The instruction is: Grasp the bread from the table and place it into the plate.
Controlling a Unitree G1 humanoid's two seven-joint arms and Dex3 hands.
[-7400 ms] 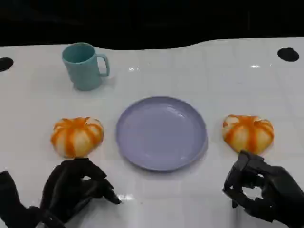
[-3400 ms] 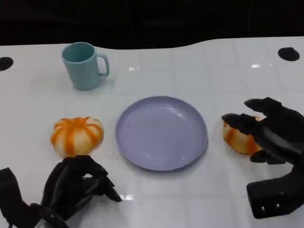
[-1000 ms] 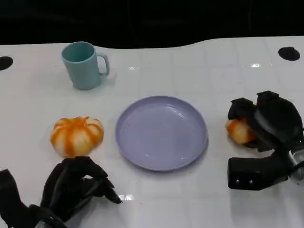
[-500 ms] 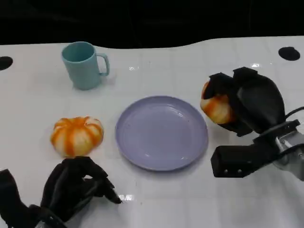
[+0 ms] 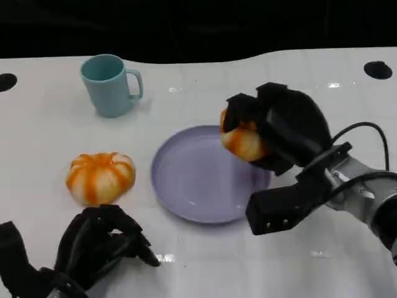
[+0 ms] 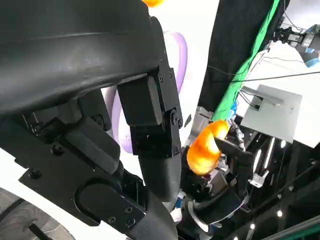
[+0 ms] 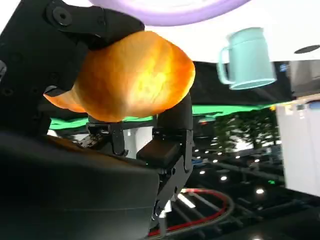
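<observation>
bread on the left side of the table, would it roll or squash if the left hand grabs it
The bread sits on a broad base with a domed, ridged top, so it probably stays put rather than rolling. The matching bread held by the right hand bulges between the fingers in the right wrist view, suggesting softness; a firm grip may dent it.
</observation>
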